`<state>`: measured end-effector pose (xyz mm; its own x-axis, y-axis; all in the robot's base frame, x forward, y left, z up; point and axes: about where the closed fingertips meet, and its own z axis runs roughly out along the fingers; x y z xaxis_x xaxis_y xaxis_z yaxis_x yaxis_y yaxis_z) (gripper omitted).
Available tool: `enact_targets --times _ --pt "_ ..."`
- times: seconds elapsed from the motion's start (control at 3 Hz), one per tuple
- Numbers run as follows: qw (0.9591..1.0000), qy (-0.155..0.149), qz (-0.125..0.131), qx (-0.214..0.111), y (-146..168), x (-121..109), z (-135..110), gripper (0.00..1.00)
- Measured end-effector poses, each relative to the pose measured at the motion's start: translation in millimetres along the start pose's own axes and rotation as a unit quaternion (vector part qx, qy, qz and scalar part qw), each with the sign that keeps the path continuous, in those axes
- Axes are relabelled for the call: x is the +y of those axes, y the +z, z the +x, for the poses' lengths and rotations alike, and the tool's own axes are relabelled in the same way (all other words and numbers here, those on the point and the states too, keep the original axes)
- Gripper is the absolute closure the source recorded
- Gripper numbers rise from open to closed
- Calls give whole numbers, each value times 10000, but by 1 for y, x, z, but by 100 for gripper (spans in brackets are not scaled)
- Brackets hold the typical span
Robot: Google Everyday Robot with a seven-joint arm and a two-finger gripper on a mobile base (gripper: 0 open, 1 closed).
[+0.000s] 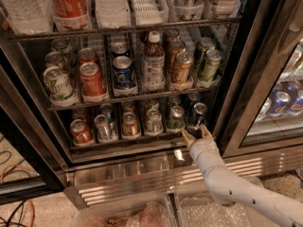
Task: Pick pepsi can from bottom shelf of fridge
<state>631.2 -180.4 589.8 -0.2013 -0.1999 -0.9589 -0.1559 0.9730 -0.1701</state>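
Observation:
The fridge stands open with its wire racks of drinks in view. The bottom shelf holds a row of small cans in clear trays. The pepsi can, dark blue with a silver top, stands at the front of the rightmost lane. My gripper is open just below and in front of that can, at the shelf's front edge. Its two tan fingertips point up towards the can's base without closing around it. My white arm comes in from the lower right.
A green can stands just left of the pepsi can. The black door frame is close on the right. The ribbed steel base lies below. The middle rack holds bigger cans and a bottle. Clear bins sit on the floor.

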Motion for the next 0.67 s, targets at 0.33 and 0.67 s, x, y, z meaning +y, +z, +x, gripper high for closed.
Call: enact_targets --times 0.33,0.67 --pt "9998 -12 161 -74 4 -7 -4 39" --pt "9995 27 270 -132 10 -12 -6 41"
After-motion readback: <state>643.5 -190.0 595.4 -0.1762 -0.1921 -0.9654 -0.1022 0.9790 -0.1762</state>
